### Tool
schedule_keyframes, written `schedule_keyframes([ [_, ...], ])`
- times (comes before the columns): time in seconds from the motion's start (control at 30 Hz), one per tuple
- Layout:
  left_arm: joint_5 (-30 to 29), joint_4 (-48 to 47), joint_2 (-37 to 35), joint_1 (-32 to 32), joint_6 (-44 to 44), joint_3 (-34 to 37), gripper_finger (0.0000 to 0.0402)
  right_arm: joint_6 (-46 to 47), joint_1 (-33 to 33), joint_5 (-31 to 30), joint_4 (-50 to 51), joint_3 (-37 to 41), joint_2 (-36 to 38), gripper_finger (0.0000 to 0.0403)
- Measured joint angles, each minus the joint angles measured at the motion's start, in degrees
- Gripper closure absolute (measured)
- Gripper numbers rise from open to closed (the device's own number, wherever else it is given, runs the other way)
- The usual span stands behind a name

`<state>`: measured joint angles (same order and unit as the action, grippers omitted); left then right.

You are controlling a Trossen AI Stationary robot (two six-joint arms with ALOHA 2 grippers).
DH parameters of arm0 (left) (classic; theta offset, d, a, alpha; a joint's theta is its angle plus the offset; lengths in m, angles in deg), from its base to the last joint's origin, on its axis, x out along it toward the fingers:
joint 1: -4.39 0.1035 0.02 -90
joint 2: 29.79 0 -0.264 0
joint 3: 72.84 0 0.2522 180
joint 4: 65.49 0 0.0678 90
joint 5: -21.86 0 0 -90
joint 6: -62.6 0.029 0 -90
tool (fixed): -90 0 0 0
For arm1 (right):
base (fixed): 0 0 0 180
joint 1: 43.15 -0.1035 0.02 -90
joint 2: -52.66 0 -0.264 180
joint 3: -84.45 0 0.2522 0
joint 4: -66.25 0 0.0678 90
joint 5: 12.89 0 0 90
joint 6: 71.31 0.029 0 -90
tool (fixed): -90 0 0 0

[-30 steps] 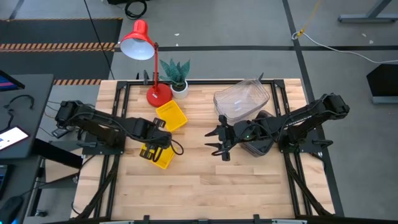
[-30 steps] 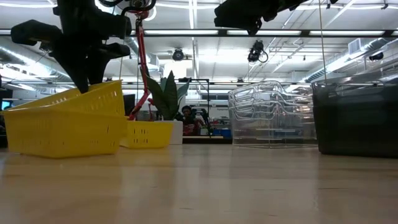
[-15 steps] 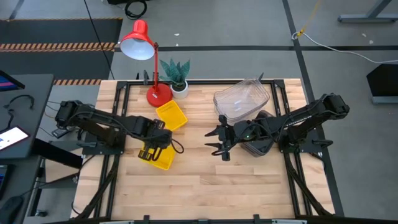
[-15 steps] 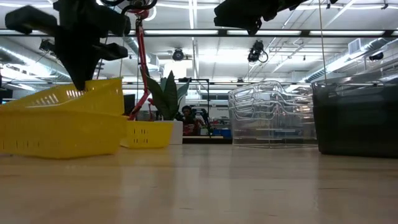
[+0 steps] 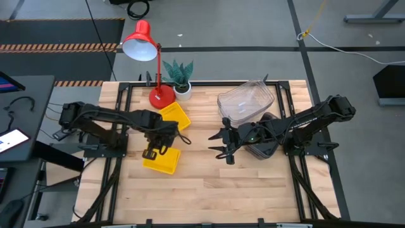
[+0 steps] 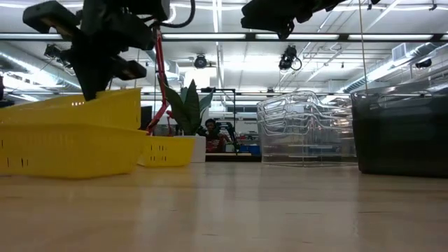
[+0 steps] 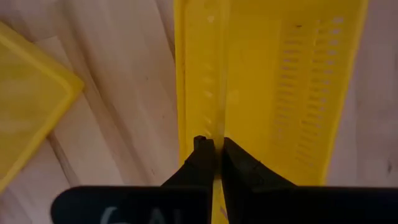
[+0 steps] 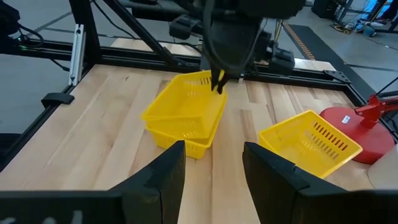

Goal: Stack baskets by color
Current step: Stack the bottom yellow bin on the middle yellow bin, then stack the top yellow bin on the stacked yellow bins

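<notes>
yellow plastic fills the near left of the wooden table: two bright yellow slotted baskets nested together, the upper one sitting tilted in the lower. the left gripper comes down on this pair from above, its dark fingers pinched tight on the upper basket's rim at the side toward the table's back edge. farther back, a third yellow basket lies apart, just beside the base of the red desk lamp. the right gripper hovers mid-table with its jaws partly open, holding nothing. behind it sit the stacked dark grey baskets, and beyond them the stacked clear see-through baskets.
</notes>
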<state>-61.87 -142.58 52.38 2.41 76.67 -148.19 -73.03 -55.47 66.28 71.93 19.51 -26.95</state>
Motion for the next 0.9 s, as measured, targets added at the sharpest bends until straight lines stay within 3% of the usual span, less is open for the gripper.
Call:
schedule_keyframes([
  [0.17,0.04,1.21,2.65,0.00,2.04,0.12,0.0379,0.00,0.00,0.00,0.00,0.00,0.00,0.0237],
  [0.6,-3.50,8.05,5.09,0.00,-0.08,0.11,0.0222,0.04,-0.04,0.12,0.44,0.00,-0.02,0.0237],
  [0.67,-4.84,8.35,6.04,0.00,-0.89,0.11,0.0212,0.04,-0.04,0.17,0.38,0.00,-0.02,0.0237],
  [0.8,-13.81,8.78,7.99,0.29,-2.35,0.12,0.0213,0.04,-0.04,0.17,0.07,0.00,-0.02,0.0237],
  [0.9,-15.50,9.17,8.81,1.39,-0.98,0.14,0.0224,0.04,-0.04,0.15,0.00,0.00,-0.02,0.0237],
])
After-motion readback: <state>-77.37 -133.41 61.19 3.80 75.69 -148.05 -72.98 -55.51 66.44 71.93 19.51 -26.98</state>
